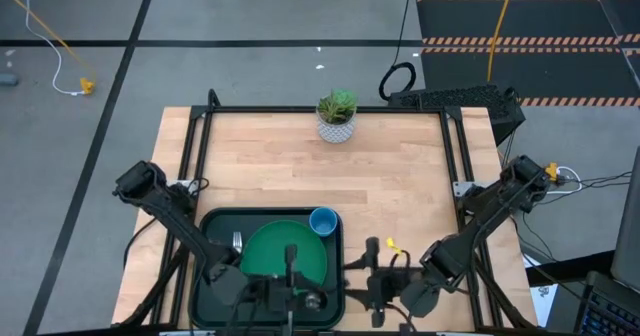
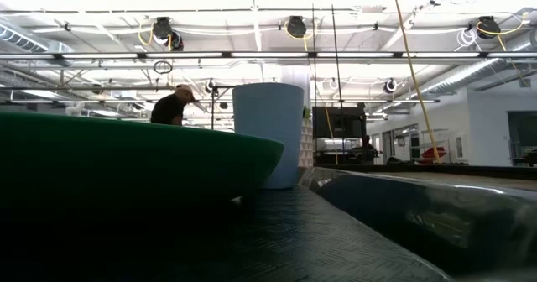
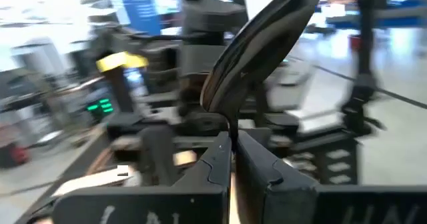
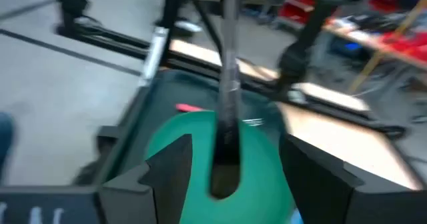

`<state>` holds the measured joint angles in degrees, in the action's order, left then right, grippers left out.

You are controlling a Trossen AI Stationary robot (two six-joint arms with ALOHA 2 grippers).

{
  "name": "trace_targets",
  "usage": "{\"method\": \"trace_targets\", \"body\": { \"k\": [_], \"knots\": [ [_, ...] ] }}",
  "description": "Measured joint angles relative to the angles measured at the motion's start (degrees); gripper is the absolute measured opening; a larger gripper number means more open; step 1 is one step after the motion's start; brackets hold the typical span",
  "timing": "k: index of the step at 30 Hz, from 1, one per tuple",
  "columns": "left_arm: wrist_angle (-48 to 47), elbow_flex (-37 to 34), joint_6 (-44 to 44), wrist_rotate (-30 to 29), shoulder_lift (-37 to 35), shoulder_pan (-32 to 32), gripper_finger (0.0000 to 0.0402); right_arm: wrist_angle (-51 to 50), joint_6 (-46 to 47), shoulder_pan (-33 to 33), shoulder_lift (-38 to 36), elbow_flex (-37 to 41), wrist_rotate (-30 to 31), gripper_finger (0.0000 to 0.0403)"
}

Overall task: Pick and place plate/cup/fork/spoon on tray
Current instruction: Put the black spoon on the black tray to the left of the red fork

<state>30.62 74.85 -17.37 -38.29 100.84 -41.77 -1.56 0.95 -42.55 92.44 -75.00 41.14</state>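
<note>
Three of the four pieces are on the tray (image 1: 214, 222), judged from how they lie. The red-handled fork (image 1: 237, 241) rests along the tray's left side, the green plate (image 1: 268, 252) fills its middle, and the light-blue cup (image 1: 323, 221) stands at the far right corner, just beside the plate's rim. Only the spoon (image 3: 267, 44) is not yet set down. It is off the tabletop (image 1: 300, 166), pinched in the left tool (image 3: 232, 154), whose fingers are closed tight on the handle. The oval bowl rises tilted above the fingertips in the left wrist view. From above, the left tool hangs over the near edge of the plate, with the fork to its left and the cup beyond it to the right. The right tool (image 4: 233, 144) waits just off the tray's right rim, over bare wood, with its fingers spread wide and holding nothing. In the right wrist view the slim silver spoon (image 4: 227, 97) runs straight through the gap between those fingers, and daylight shows on both sides of it. Plate, tray and fork lie beyond the right tool in that view. What looks left to do is lower the spoon onto the tray, probably into the free strip beside the plate. The exact spot under the left tool cannot be made out.
</note>
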Motion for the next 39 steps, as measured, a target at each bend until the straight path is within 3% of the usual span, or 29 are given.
{"method": "trace_targets", "body": {
  "k": [8,16,21,30,33,36,39],
  "knots": [
    [-3.0,0.0,0.0,13.3,0.0,2.3,0.0011,0.0,5.0,3.2,0.0,0.0,-19.0,0.0222],
    [-5.4,0.0,-0.5,19.3,0.0,3.3,0.0006,0.0,7.4,4.0,0.0,0.0,-27.9,0.0203],
    [-5.4,0.0,-0.5,19.4,0.0,3.3,0.001,0.0,8.4,4.2,0.0,0.0,-28.0,0.0155],
    [-5.5,0.0,-0.7,19.2,0.0,3.3,0.0009,-0.2,8.8,5.3,0.0,0.0,-28.3,0.0024],
    [-5.1,0.0,0.0,18.0,0.0,3.3,0.0006,0.0,8.9,5.3,0.0,0.0,-27.9,0.0007],
    [-4.5,0.0,2.2,12.0,0.0,2.9,0.0017,-0.1,10.3,5.3,0.0,0.0,-24.3,0.0004],
    [-4.5,0.0,3.2,3.3,0.0,2.0,0.0051,-0.2,10.5,5.0,-0.2,0.1,-17.0,0.0001]
  ]
}}
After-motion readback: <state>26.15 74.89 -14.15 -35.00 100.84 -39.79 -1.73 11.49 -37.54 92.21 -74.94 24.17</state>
